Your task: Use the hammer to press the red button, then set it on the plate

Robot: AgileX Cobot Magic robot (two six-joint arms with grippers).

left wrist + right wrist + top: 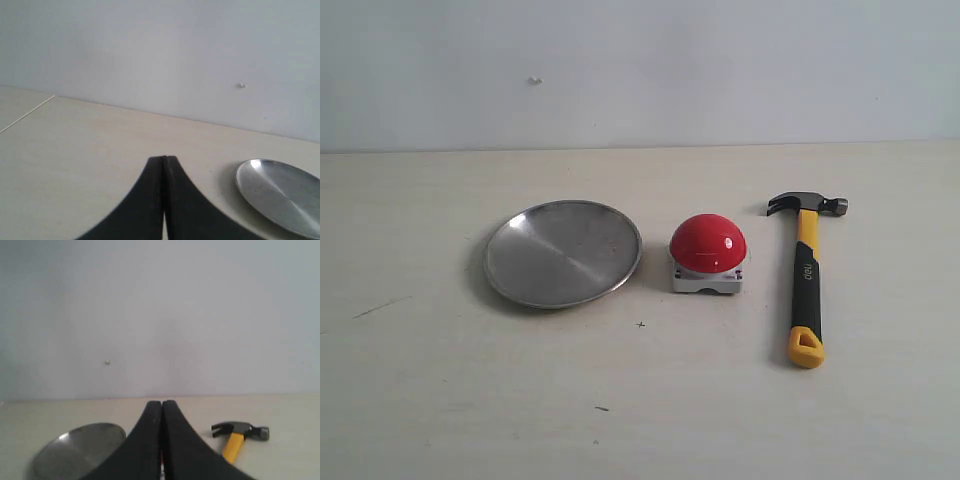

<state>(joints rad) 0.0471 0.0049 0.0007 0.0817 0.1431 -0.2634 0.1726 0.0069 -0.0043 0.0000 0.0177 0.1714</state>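
The hammer lies flat on the table at the right of the exterior view, dark head away from the camera, yellow end toward the front. Just left of it stands the red button on its grey-white base, and further left lies the silver plate. Neither arm shows in the exterior view. My left gripper is shut and empty, with the plate off to one side. My right gripper is also shut and empty; its black fingers hide the button, with the hammer and the plate on either side.
The pale wooden table ends at a plain light wall behind the objects. A table seam or edge shows in the left wrist view.
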